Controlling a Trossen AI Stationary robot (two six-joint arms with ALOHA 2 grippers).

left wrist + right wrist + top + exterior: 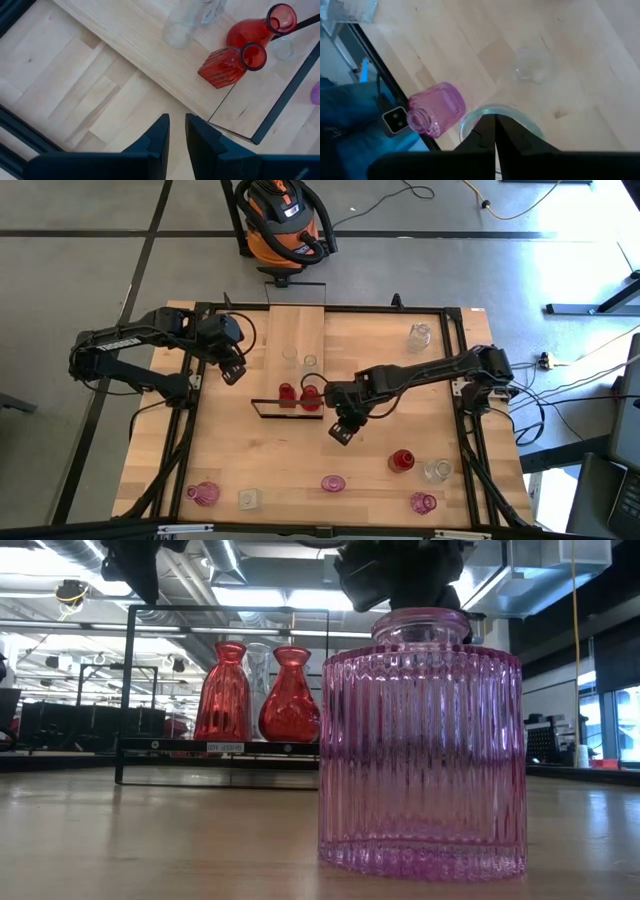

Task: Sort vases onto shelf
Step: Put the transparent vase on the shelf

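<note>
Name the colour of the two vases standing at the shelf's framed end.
Red vases; low view shows best.
</note>
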